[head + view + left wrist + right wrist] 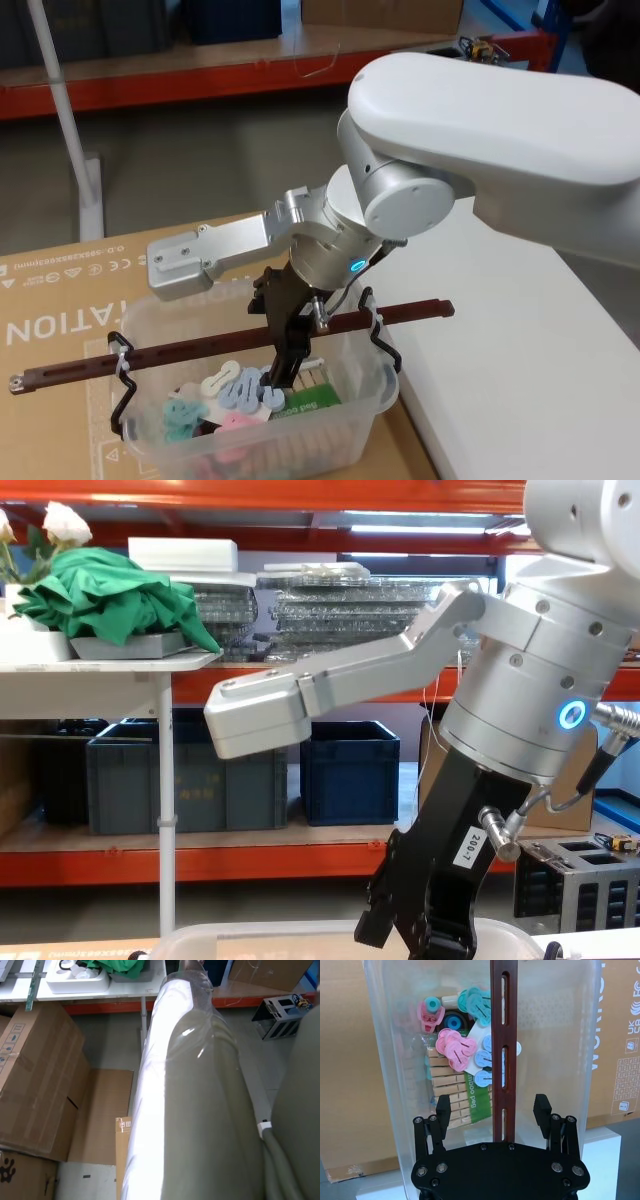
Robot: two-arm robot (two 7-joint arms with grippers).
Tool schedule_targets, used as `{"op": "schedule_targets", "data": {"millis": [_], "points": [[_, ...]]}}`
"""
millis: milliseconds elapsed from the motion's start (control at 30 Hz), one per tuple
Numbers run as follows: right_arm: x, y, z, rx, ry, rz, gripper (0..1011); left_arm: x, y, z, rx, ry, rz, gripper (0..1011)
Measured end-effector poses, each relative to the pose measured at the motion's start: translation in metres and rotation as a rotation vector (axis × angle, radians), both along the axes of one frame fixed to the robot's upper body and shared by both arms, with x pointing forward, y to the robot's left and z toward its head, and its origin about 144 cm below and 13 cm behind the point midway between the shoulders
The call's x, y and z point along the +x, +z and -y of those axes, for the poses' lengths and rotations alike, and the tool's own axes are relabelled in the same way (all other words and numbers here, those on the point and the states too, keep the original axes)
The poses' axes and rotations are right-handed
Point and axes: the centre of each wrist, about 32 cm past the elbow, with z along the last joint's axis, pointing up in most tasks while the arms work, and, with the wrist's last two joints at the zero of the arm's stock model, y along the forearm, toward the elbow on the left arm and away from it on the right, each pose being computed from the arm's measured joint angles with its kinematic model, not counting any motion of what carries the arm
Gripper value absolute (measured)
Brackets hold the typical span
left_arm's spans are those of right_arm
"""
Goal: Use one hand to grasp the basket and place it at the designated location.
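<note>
Head view puts the basket [345, 435] low at 6 o'clock, a clear plastic tub with brown printed cardboard [60, 290] under it. The white counter [500, 350] lies just beside it at 3 o'clock. A thin reddish-brown handle [180, 352] crosses the tub's open top, running from about 8 o'clock to 2 o'clock and sticking out past the rim at both ends. A white tie [122, 360] holds it near the 8 o'clock end.

My right arm reaches in from 2 o'clock, and my right claw [283, 372] points down into the tub at about the middle of the handle.

From my right wrist, the right claw [493, 1105] is spread. Its black fingers [443, 1107] stand one on each side of the handle [502, 1025], with a clear gap on both sides, so nothing is pinched. Below the bar, inside the basket [390, 1085], lie wooden clothes pegs [445, 1080] next to a green label. Pink clips [455, 1047] and pale blue clips [484, 1060] are piled over them.

Chest view shows the right claw [415, 930] at 5 o'clock, dipping in front of the rim of the basket [250, 940] along the bottom edge. Dark blue crates [350, 770] stand on the shelf behind.
</note>
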Motion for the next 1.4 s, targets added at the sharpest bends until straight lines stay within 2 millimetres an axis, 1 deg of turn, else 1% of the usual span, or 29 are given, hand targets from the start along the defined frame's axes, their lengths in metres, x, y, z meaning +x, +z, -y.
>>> {"op": "schedule_targets", "data": {"millis": [267, 333, 400, 467, 533, 667, 800, 833, 900, 967, 1000, 1033, 1067, 1167, 1400], "points": [[0.0009, -0.0023, -0.0024, -0.007, 0.000, 0.000, 994, 0.0000, 0.0000, 0.0001, 0.000, 0.000, 0.000, 0], [0.0016, -0.0022, -0.0023, -0.007, -0.001, 0.000, 944, 0.0000, 0.0000, -0.0001, 0.000, 0.000, 0.000, 0], [0.0020, -0.0022, -0.0022, -0.006, 0.000, -0.001, 925, 0.0000, 0.0000, 0.0000, 0.000, 0.000, 0.000, 0], [0.0030, -0.0021, -0.0016, -0.001, -0.001, -0.003, 858, 0.0000, 0.0000, 0.0000, 0.000, 0.000, 0.000, 0], [0.0036, -0.0017, -0.0013, 0.003, -0.001, -0.004, 821, 0.0000, 0.0000, 0.0001, 0.000, 0.000, 0.000, 0], [0.0046, -0.0016, -0.0006, 0.009, -0.002, -0.005, 672, 0.0000, 0.0000, 0.0000, 0.000, 0.000, 0.000, 0], [0.0052, -0.0016, -0.0002, 0.011, -0.003, -0.006, 589, 0.0000, 0.0000, 0.0000, 0.000, 0.000, 0.000, 0], [0.0053, -0.0016, -0.0001, 0.011, -0.003, -0.006, 528, 0.0000, 0.0000, 0.0000, 0.000, 0.000, 0.000, 0], [0.0058, -0.0017, 0.0002, 0.013, -0.004, -0.007, 446, 0.0000, 0.0000, 0.0000, 0.000, 0.000, 0.000, 0], [0.0064, -0.0016, 0.0001, 0.015, -0.005, -0.007, 384, 0.0000, 0.0000, 0.0000, 0.000, 0.000, 0.000, 0], [0.0065, -0.0016, 0.0001, 0.015, -0.005, -0.007, 384, 0.0000, 0.0000, 0.0000, 0.000, 0.000, 0.000, 0], [0.0066, -0.0015, 0.0001, 0.016, -0.005, -0.007, 351, 0.0000, 0.0000, 0.0000, 0.000, 0.000, 0.000, 0], [0.0068, -0.0015, 0.0001, 0.016, -0.005, -0.008, 284, 0.0000, 0.0000, 0.0000, 0.000, 0.000, 0.000, 0], [0.0075, -0.0017, 0.0001, 0.017, -0.006, -0.009, 238, 0.0000, 0.0000, -0.0001, 0.000, 0.000, 0.000, 0], [0.0077, -0.0017, -0.0001, 0.017, -0.005, -0.009, 238, 0.0000, 0.0000, 0.0000, 0.000, 0.000, 0.000, 0]]}}
